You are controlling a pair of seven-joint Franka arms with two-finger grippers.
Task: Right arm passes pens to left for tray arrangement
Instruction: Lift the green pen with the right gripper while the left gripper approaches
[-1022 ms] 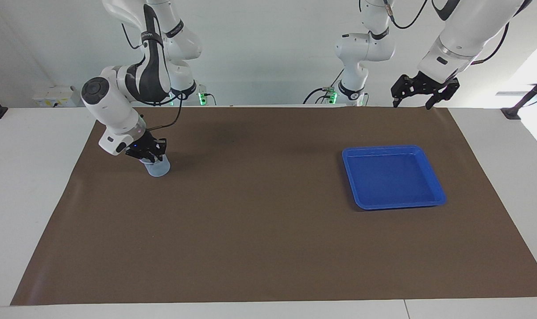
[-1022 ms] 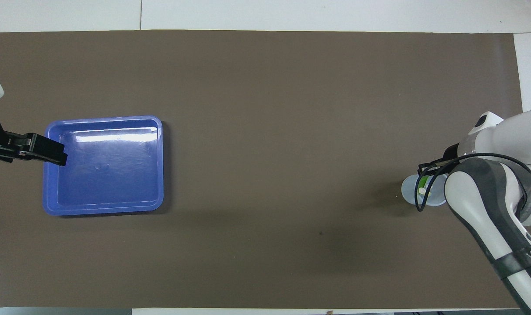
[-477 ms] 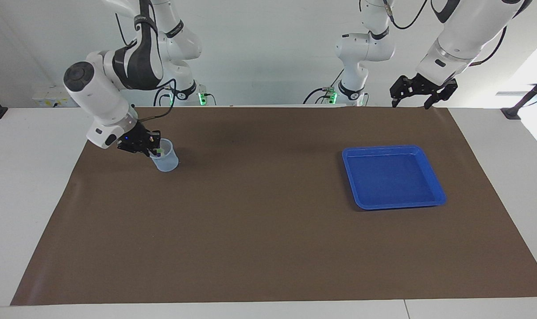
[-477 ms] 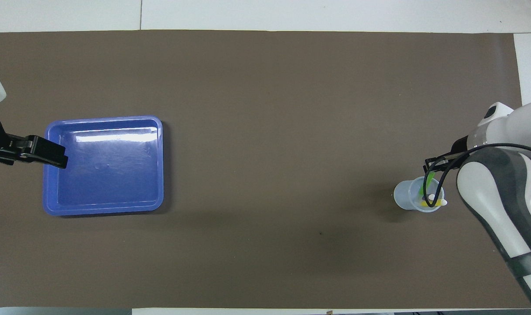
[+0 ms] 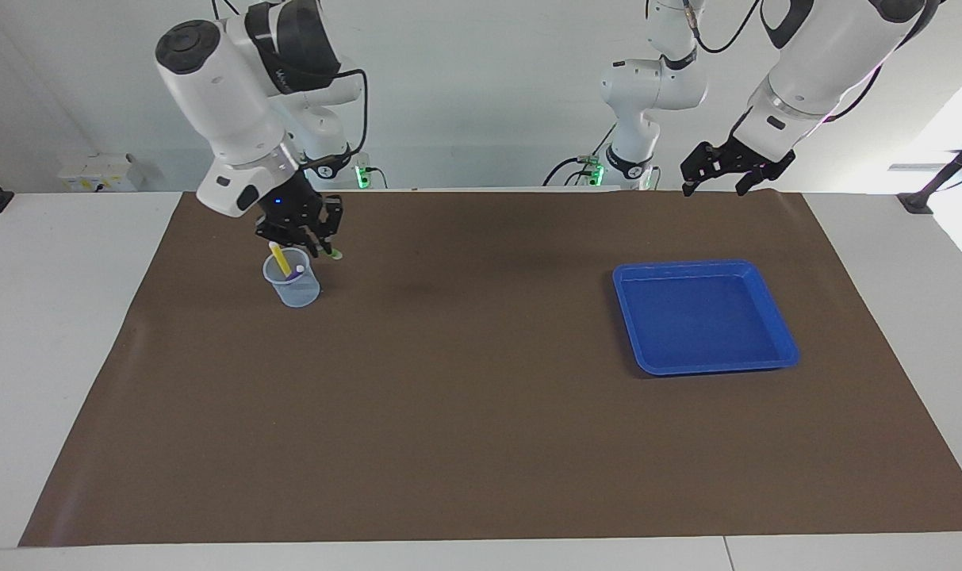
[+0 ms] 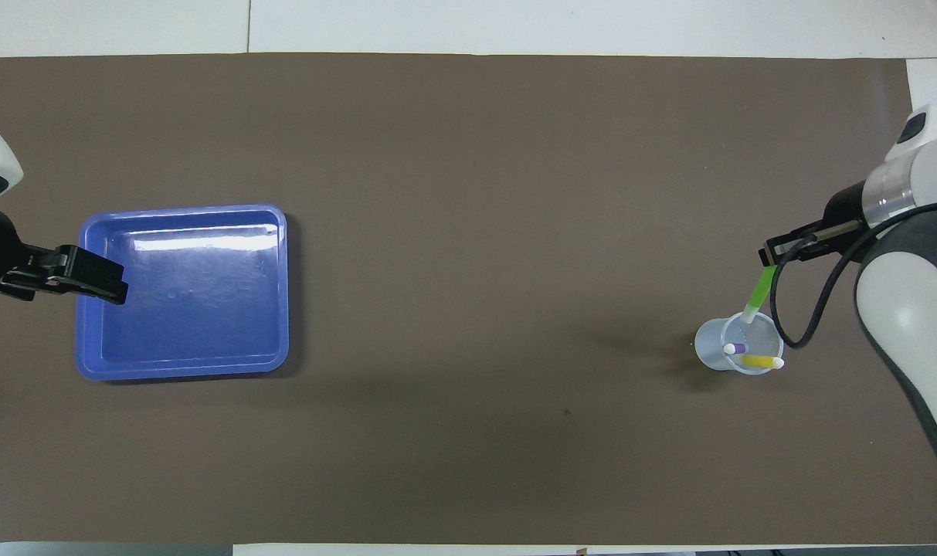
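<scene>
While the right arm bends down from its base, the right gripper hangs just above the cup, fingers pinched tight on the green pen, w/ the pen's pale tip at the cup rim. Cup sits near the mat edge at the right arm's end. L arm waits, raised; left gripper spread wide, nothing in it, over the tray's outer side. Count: 3 pens – 1 green held, yellow pen + purple pen in cup; 1 cup; 1 tray, at the left arm's end.
</scene>
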